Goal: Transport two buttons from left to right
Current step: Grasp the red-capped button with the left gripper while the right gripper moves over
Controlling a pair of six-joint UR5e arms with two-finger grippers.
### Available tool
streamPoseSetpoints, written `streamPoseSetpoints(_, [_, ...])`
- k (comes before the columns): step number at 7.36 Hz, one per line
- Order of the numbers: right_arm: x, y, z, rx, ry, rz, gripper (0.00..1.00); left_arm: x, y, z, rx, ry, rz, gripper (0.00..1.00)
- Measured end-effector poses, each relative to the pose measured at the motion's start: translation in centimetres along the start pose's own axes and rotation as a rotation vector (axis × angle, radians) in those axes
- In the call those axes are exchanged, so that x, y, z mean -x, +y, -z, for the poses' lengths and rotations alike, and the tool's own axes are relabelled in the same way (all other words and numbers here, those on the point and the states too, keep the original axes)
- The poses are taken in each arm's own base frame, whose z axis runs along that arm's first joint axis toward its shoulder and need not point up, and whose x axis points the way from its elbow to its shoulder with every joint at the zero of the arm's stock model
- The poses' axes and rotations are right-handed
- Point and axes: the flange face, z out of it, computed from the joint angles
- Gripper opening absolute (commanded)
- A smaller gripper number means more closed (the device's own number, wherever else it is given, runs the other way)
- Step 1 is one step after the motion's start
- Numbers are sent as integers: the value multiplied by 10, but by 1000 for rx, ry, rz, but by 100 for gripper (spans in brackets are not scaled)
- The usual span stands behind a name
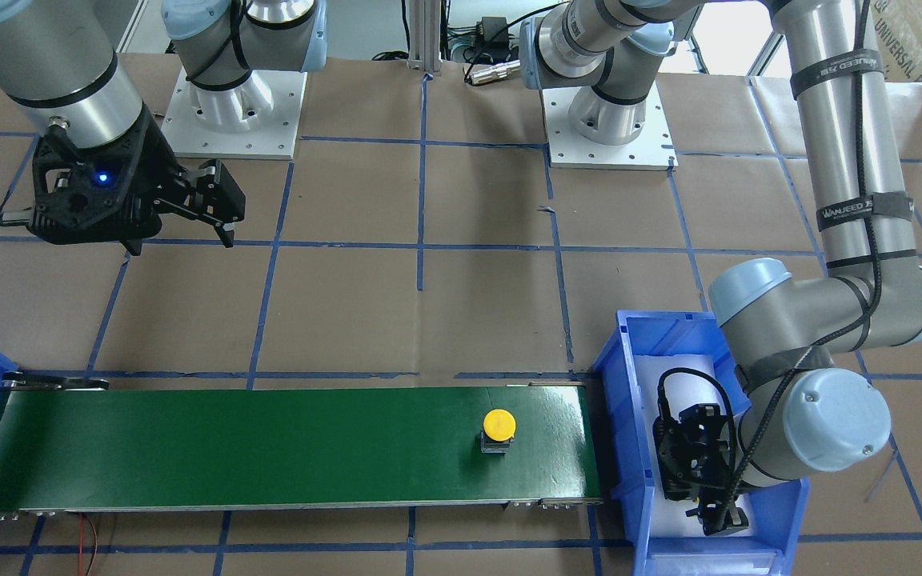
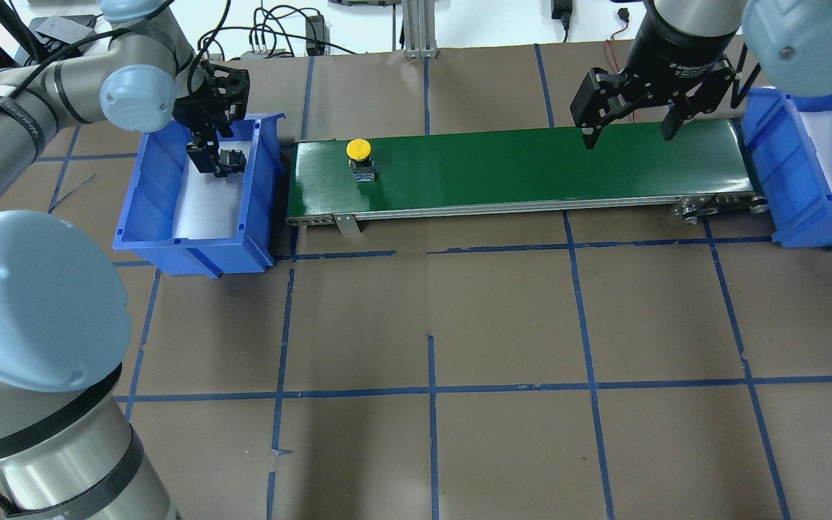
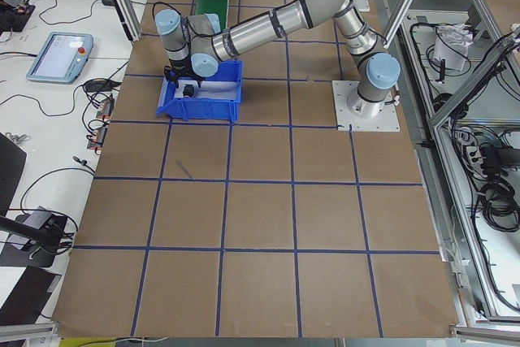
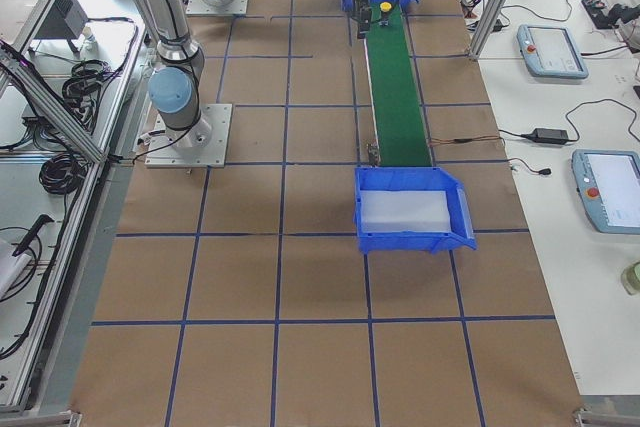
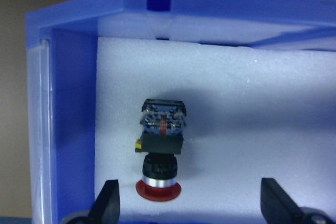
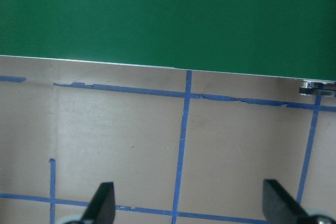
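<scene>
The yellow-capped button [image 1: 499,428] [image 2: 360,155] stands upright on the green conveyor belt [image 2: 531,166] near the belt's end by the left blue bin [image 2: 199,242]. The red mushroom-capped button [image 5: 160,150] lies on its side on white foam inside that bin. My left gripper [image 2: 217,155] [image 5: 190,202] hangs open inside the bin, just above the red button, holding nothing. My right gripper [image 2: 629,133] [image 6: 189,203] is open and empty above the bare table beside the belt.
The belt [image 1: 269,448] runs between the two blue bins on a brown table with blue tape lines. The right bin [image 4: 410,237] holds only white foam. Both arm bases [image 1: 233,112] stand behind the belt.
</scene>
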Motion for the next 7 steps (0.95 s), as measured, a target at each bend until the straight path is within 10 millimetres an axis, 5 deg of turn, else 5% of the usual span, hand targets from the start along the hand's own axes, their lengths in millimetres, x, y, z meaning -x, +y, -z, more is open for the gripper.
streamPoseSetpoints(2, [11,2,0,-12,-12,90,100,0,0,-8,-1,8,-1,84])
streamPoseSetpoints(3, [12,1,-1,-15,-14,144,100,0,2,-10,-2,11,1,52])
streamPoseSetpoints(4, [13,1,-3,-14,-17,185,100,0,2,-13,-4,14,0,31])
streamPoseSetpoints(7, [12,-15,-25,-2,-27,355,100,4,3,-6,-3,-6,0,14])
